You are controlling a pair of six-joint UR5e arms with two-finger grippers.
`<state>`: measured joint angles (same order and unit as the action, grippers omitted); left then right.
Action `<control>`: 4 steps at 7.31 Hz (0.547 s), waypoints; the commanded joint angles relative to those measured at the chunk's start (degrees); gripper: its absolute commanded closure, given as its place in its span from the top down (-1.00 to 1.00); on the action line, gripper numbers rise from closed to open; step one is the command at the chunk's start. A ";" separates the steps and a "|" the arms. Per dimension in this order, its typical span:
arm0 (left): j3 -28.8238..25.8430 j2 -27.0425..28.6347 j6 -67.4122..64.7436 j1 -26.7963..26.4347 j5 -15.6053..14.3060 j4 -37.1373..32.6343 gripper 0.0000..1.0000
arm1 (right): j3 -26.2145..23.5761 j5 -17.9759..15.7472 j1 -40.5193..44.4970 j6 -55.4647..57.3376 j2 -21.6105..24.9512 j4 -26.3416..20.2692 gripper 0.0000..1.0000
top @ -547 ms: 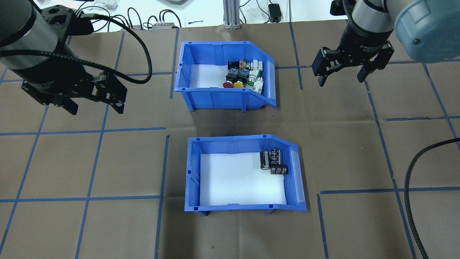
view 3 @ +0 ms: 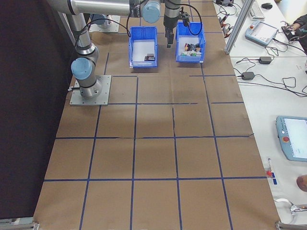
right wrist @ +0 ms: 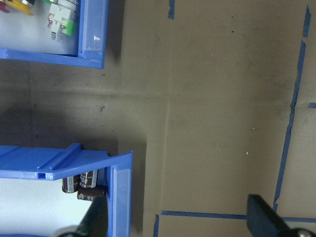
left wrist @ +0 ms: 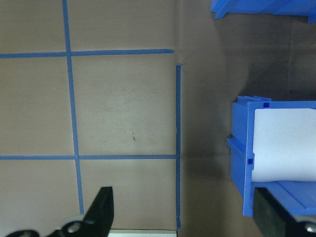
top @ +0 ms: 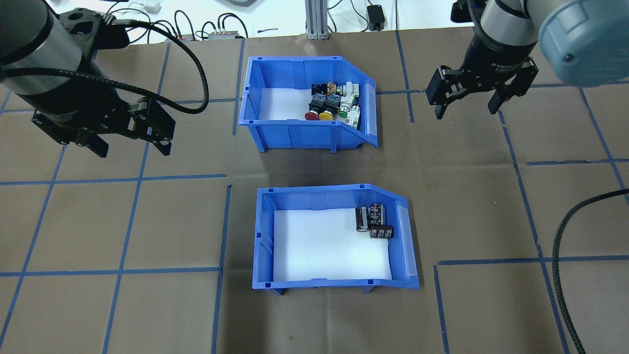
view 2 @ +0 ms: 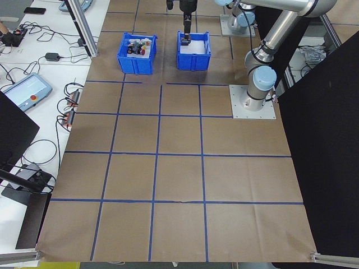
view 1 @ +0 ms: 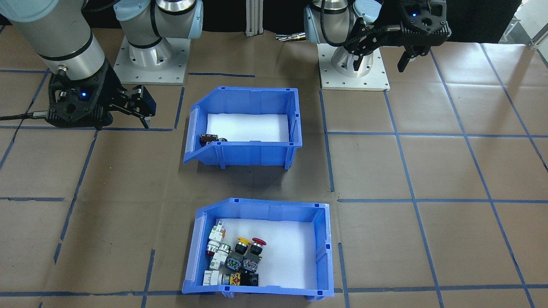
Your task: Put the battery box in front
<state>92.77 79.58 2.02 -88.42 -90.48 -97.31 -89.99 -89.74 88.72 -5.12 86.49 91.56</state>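
So the battery box [top: 334, 236] is sitting on the counter [top: 147, 221] in the near row, close to the robot, with its sloped end pointing right in the overhead view. Three dark cells [top: 373, 221] are lying bunched in its far right corner on the white liner, and the rest of the liner is showing bare. The switch box [top: 307, 110] is sitting just beyond it, farther from the robot, with a strip of brown counter between the two, so they're not touching.

The left hand [top: 130, 147] is hanging over the counter well off to the left of both boxes, fingers spread apart and gripping nothing. Its wrist view is looking straight down at blue tape lines, with the battery box's left wall at the right edge. The right hand [top: 464, 108] is hovering to the right of the switch box, fingers also apart and empty. Neither hand is touching a box.
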 commanded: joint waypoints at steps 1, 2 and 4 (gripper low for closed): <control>1.26 0.31 0.61 0.00 0.13 0.27 0.99 | -0.01 0.00 0.05 -0.16 0.00 -0.07 1.00; 2.41 0.14 0.70 0.00 -0.13 4.80 0.99 | -0.01 0.00 0.05 -0.33 0.00 -0.15 1.00; 4.34 -0.73 0.53 0.00 -0.13 9.23 1.00 | 0.34 0.00 -0.04 -1.03 -0.44 -0.42 1.00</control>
<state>95.98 79.48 2.62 -88.42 -90.58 -90.35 -89.88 -89.74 88.75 -5.82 86.38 91.28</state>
